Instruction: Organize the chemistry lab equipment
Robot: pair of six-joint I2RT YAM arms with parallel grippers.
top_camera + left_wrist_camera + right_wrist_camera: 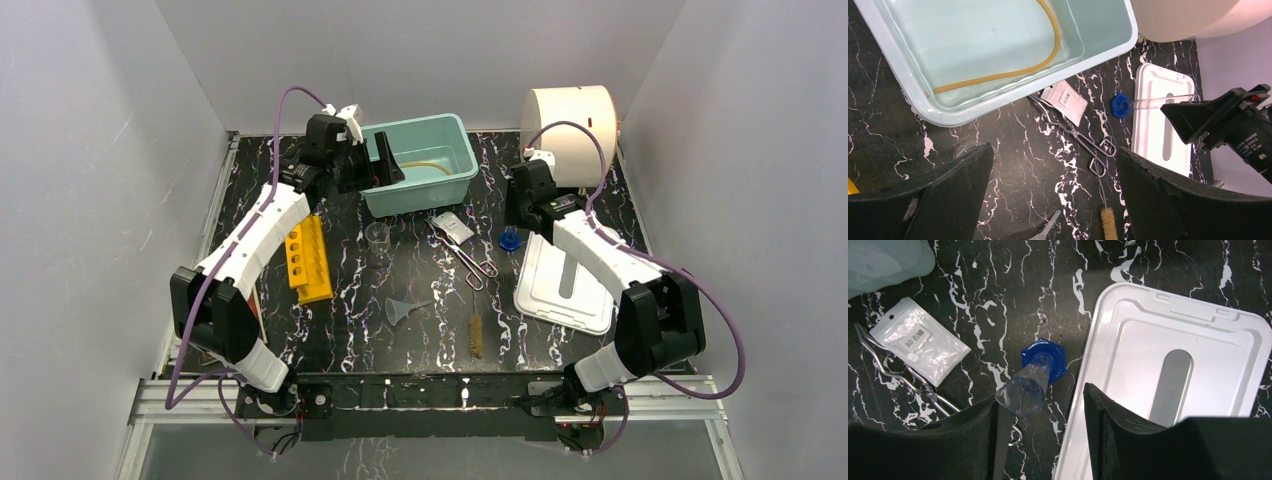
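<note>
The right claw [1040,399] is hanging low over the bench [998,300], its fingers standing apart on either side of a glass tube [1020,390]. The tube is leaning up from its blue cap [1044,356], which is resting on the bench just beside the white lid [1218,340]; a gap is showing between the tube and one finger, so this claw is open and not clamping, and it is likely placed this way to take the tube by its upper end.

The left claw [1054,150] is hovering wide open and empty near a corner of the teal bin [908,95]; a tan rubber tube [1008,74] is lying curled inside, so the bin is apparently serving as the collecting place.

Lying loose on the bench are the metal tongs [1073,135] with a small bag [1065,100] against their tips, the beaker [377,237], the funnel [400,308] and the brush [476,335]. A yellow rack [308,258] is lying near the left arm, perhaps meant for tubes; most of the sorting is looking undone.
</note>
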